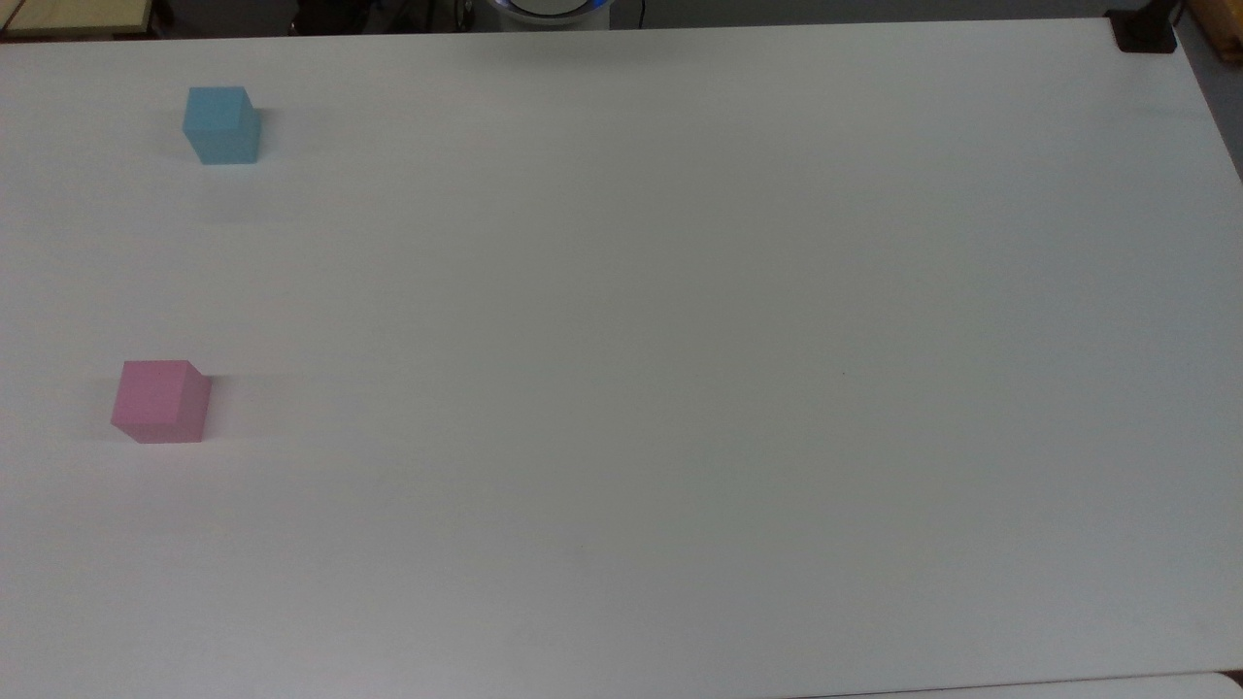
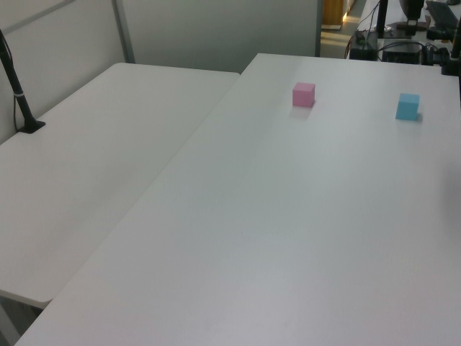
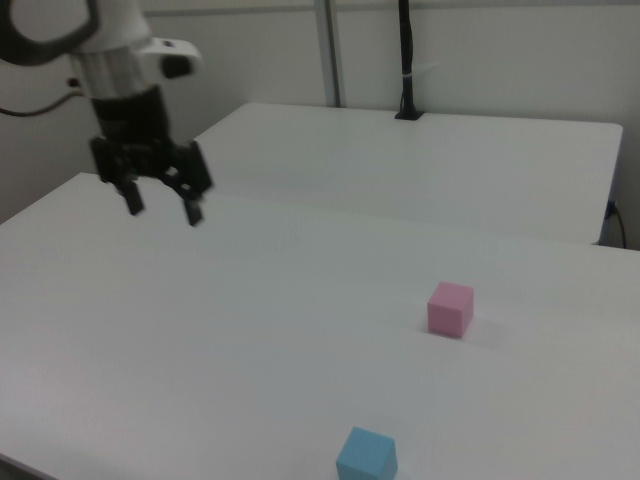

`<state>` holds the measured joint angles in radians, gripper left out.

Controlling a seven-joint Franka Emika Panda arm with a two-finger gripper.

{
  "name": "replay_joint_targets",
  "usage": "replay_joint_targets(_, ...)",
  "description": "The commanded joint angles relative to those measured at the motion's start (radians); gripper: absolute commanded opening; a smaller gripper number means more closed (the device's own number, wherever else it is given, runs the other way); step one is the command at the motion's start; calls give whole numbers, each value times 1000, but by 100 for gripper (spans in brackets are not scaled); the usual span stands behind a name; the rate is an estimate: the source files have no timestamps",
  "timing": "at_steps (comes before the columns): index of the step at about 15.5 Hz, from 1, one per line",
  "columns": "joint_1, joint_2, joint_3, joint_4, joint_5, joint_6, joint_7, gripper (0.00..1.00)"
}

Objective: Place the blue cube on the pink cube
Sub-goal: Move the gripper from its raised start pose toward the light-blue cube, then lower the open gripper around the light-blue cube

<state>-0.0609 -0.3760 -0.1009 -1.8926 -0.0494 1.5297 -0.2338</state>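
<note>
Blue cube (image 3: pixel 366 453) is what you are after, so start from the gripper (image 3: pixel 162 211): in the right view it hangs above the white table (image 3: pixel 250 340) at about ten o'clock, fingers spread wide and pointing down, holding nothing. It is well apart from both cubes. How high it hangs is hard to judge from this angle, so treat it as probably well up.

Blue cube sits at six o'clock in the right view, near the table's front edge; in the top view it lies at ten o'clock (image 1: pixel 221 124). The pink cube (image 3: pixel 450 308) rests at about four o'clock in the right view, at nine o'clock in the top view (image 1: pixel 160 401), apart from the blue one.

You should bring the open fingers over the blue cube, square them to two opposite faces, descend straight, then close at mid-height so it will not tip.

No containers stand on the table; nothing is held in anything.
</note>
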Motion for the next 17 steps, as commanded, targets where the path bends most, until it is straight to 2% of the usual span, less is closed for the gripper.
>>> replay_joint_targets(1,-150,54,-48,0,-59,36,-166,100)
replay_joint_targets(3,-189,87,-88,15,-92,81,-189,100)
replay_joint_targets(6,-218,117,-134,24,-101,119,-237,100)
replay_joint_targets(11,-264,172,-135,6,-101,173,-311,100)
replay_joint_targets(13,-272,207,-137,-34,-101,225,-315,100)
replay_joint_targets(17,-304,224,-138,-175,-102,418,-315,100)
